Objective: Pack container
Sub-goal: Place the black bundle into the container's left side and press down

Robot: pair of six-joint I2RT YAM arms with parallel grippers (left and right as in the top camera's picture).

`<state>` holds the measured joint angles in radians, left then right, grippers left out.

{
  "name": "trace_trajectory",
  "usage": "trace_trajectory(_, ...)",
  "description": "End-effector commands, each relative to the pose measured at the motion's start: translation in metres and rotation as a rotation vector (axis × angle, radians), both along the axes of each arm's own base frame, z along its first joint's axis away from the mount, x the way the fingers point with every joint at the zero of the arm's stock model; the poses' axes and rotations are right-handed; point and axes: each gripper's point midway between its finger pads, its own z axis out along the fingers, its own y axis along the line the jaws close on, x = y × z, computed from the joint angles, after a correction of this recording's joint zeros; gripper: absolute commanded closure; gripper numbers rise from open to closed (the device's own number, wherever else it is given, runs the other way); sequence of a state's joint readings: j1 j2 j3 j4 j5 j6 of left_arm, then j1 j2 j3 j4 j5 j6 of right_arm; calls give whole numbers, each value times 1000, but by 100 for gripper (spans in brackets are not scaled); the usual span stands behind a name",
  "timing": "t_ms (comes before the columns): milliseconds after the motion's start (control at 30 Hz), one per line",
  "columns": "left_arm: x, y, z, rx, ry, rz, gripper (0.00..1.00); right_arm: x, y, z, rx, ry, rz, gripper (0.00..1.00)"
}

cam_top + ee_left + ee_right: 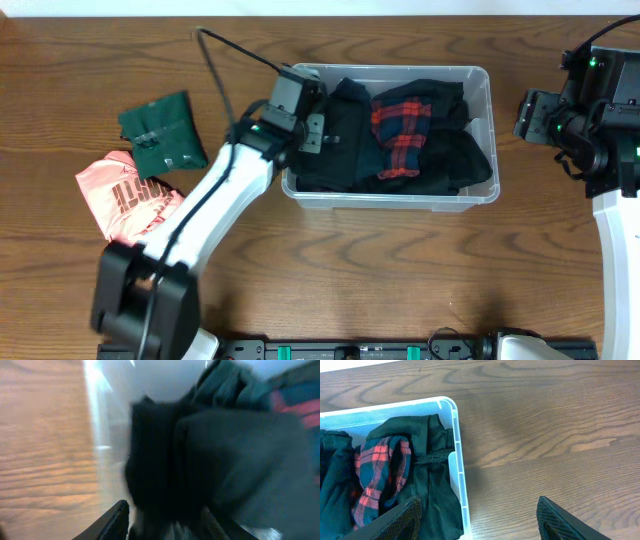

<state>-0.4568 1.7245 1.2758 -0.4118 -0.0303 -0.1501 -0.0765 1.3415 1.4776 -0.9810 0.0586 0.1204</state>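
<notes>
The clear container stands at the table's middle, holding dark clothes and a red-and-blue plaid garment. My left gripper is over the container's left end. In the blurred left wrist view the gripper has a black garment bunched between its fingers, by the container's clear wall. My right gripper is open and empty, to the right of the container. In the right wrist view the gripper straddles the container's right rim, with the plaid garment inside.
A folded dark green garment and a pink garment with dark lettering lie on the wooden table left of the left arm. Bare wood lies right of the container.
</notes>
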Motion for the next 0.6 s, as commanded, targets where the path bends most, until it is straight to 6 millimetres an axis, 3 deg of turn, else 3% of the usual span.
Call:
trace_trajectory(0, -3, -2, -32, 34, 74, -32, 53, -1, -1, 1, -1, -1, 10, 28)
trace_trajectory(133, -10, 1, -58, 71, 147, -32, 53, -1, -1, 1, -1, -1, 10, 28)
trace_trajectory(333, -6, 14, -40, 119, 93, 9, 53, -1, -1, 1, -1, -1, 10, 28)
trace_trajectory(567, -40, 28, -65, 196, 248, 13, 53, -1, -1, 1, -1, -1, 10, 28)
